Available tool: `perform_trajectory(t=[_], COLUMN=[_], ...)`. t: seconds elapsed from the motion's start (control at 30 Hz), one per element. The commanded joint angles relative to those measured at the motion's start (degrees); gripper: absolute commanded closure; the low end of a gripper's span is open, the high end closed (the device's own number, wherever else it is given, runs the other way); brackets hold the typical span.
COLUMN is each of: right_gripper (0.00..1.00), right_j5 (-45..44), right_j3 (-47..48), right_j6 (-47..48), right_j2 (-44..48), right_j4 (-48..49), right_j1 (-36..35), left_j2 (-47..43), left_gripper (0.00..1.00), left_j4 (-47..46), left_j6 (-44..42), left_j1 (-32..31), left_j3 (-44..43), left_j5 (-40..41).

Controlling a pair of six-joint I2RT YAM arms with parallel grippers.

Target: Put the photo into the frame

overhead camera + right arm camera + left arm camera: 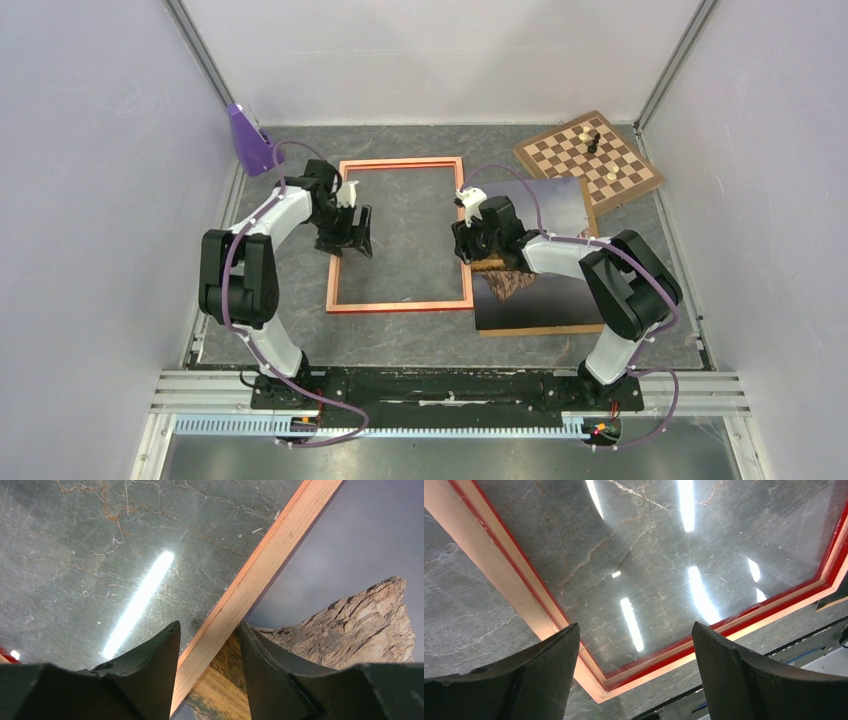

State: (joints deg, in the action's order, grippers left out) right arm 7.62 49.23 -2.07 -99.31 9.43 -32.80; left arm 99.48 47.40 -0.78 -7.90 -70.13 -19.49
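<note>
The orange-red frame (400,235) lies flat mid-table, and its pane reflects the ceiling lights. The photo (565,210) lies face up just right of it, mountain showing. My left gripper (350,232) hangs wide open over the frame's left rail with nothing between its fingers. In the left wrist view the left gripper (635,625) looks past the rail (494,555) to a frame corner. My right gripper (470,235) is at the right rail. Seen from the right wrist, the right gripper (210,623) stands part open astride the rail (272,550), one finger over the pane, the other over the photo (350,615).
A brown board (540,330) shows under the photo's near edge. A chessboard (590,160) with a few pieces sits at the back right, close to the photo's far corner. A purple object (250,140) stands at the back left. White walls close in on three sides.
</note>
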Motion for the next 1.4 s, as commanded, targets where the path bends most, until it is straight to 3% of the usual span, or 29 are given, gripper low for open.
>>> perform_trajectory(t=[0.0,0.43,0.97,1.37], right_gripper=[0.50,0.50,0.50,0.49], right_j5=[-0.2,-0.5,-0.8,-1.3], right_j3=[-0.1,-0.1,-0.2,-0.3], right_j6=[0.0,0.1,0.3,0.8], right_j2=[0.7,0.3,0.3,1.1], right_j4=[2.1,2.1,2.2,2.2], right_j1=[-0.3,-0.3,-0.3,-0.3], left_j2=[-0.7,2.1,6.6,-3.8], left_gripper=[0.11,0.11,0.11,0.10], left_j4=[-1.1,-3.5,-5.6,-5.2], left_j6=[0.9,0.9,0.9,-1.6], left_j1=[-0.4,-2.2,-4.2,-4.4], left_j3=[1.3,3.9,3.1,2.0], left_j5=[1.2,3.0,-1.2,-3.1])
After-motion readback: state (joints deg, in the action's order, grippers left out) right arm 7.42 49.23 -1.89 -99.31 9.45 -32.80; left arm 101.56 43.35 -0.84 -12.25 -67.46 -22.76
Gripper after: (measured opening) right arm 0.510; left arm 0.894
